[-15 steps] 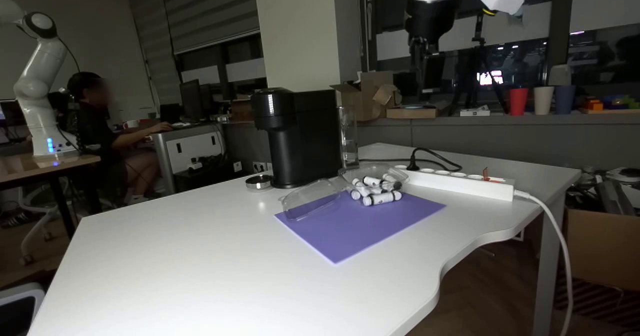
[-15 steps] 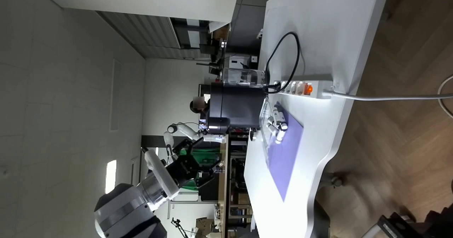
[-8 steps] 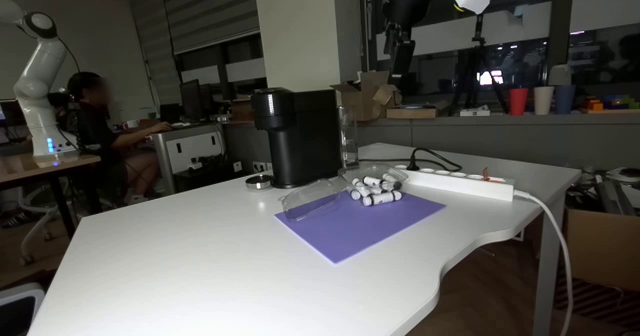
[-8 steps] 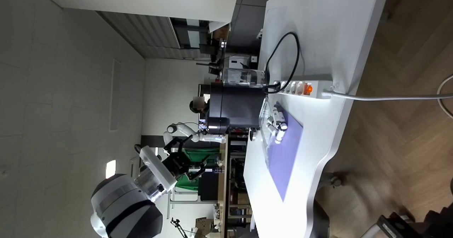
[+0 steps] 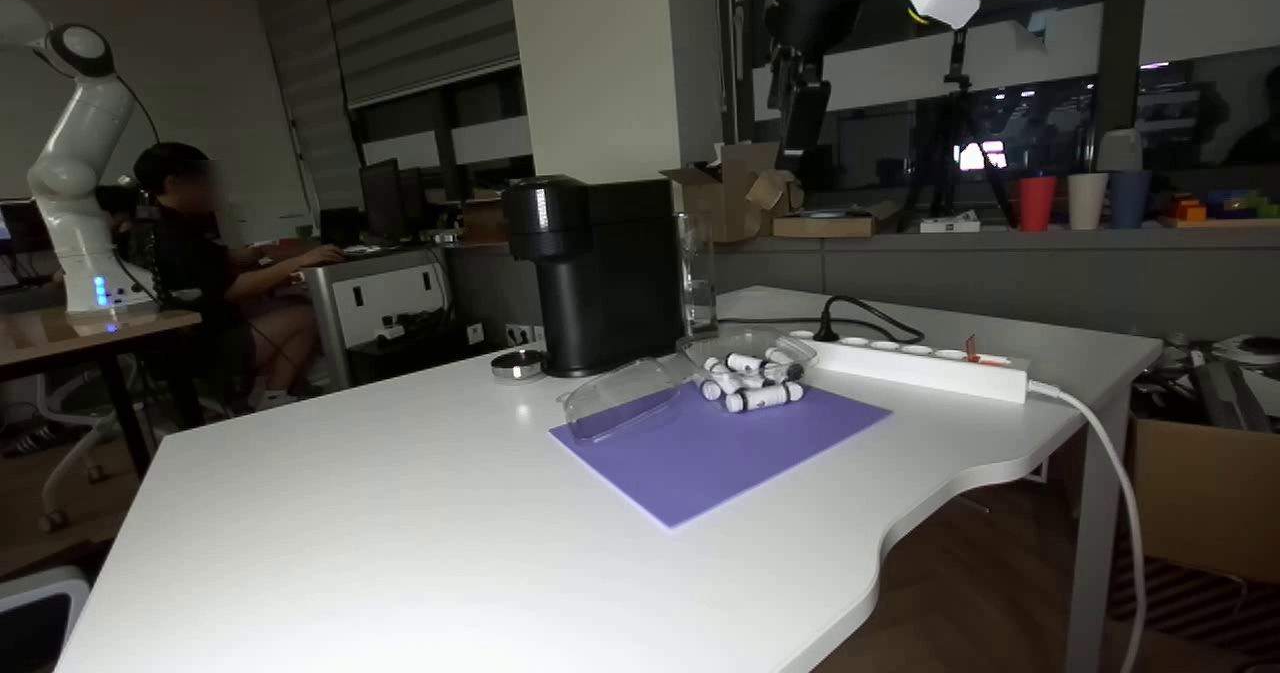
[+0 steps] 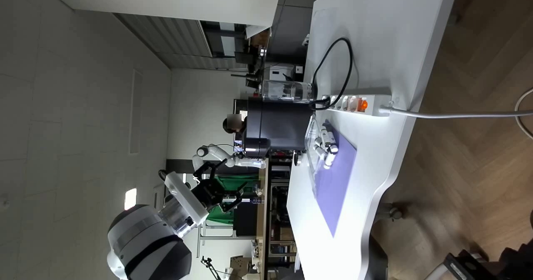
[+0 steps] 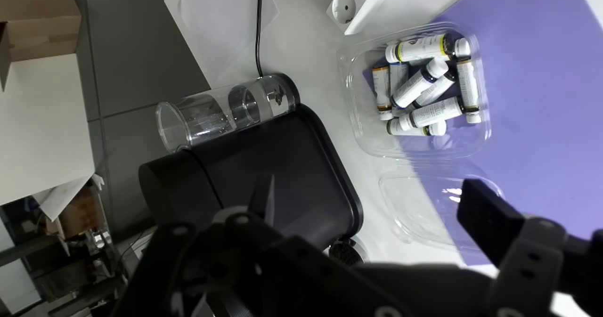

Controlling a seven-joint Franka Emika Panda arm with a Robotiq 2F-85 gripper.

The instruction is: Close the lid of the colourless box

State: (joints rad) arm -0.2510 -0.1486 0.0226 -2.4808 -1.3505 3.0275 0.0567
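Since the lid (image 7: 419, 204) lies folded out beside the box (image 7: 367, 135) in the wrist view, leaving the vials (image 7: 435, 112) uncovered, closing is judged not yet begun. Left to do, as judged: descend, catch the lid's outer edge, swing it over the vials, press the rim down. The gripper (image 7: 370, 201) has its jaws wide apart, nothing between; one overlaps the lid in line of sight only. Box and lid both straddle the edge of the purple sheet (image 7: 537, 119), part over the white table (image 7: 322, 81); a hinge between them is likely, too faint to confirm. Tight sides: the machine (image 7: 264, 166) near the lid, the strip (image 7: 348, 13) just beside a box corner, contact not resolvable. Roomier side: out over the sheet. In an exterior view the strip (image 5: 915, 368) runs from beside the box toward the table's edge, the wavy front is well apart from the box, and the gripper hangs high; jaw gap unreadable from there. In an exterior view, turned sideways, the gripper (image 6: 234, 173) shows the same spread, well above the table and touching nothing.
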